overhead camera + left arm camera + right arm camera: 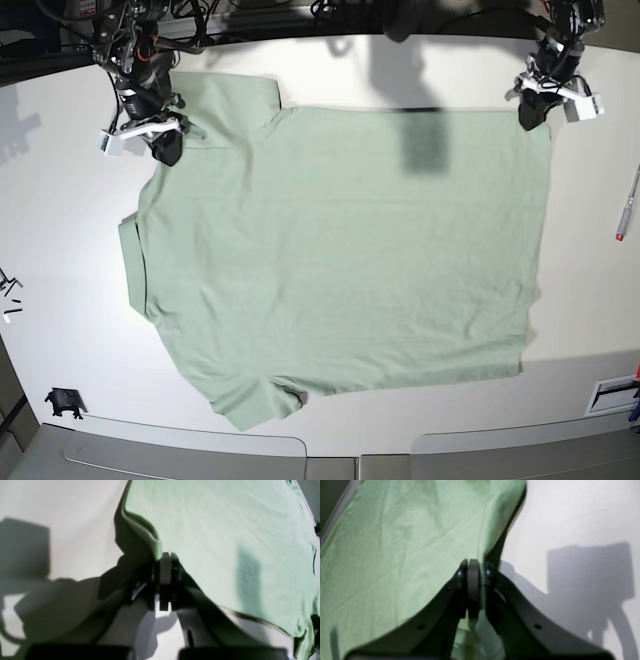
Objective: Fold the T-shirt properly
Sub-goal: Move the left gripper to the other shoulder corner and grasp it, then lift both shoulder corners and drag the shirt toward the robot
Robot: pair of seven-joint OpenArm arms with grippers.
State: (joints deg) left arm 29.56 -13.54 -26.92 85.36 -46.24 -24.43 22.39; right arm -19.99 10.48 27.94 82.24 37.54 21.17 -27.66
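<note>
The right gripper point(474, 580), its dark jaws pressed together, pinches the edge of the pale green T-shirt point(395, 555) above a white table point(570, 517). Creased cloth fills the left of the view and rises to the pinch. The arm's blocky shadow point(590, 570) falls on the table at right.

both claws point(166, 562) point(473, 566) clamped tight

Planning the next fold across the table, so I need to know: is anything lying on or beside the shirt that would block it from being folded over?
Nothing visible does. The T-shirt lies flat; both the left gripper and right gripper pinch its far edge.
</note>
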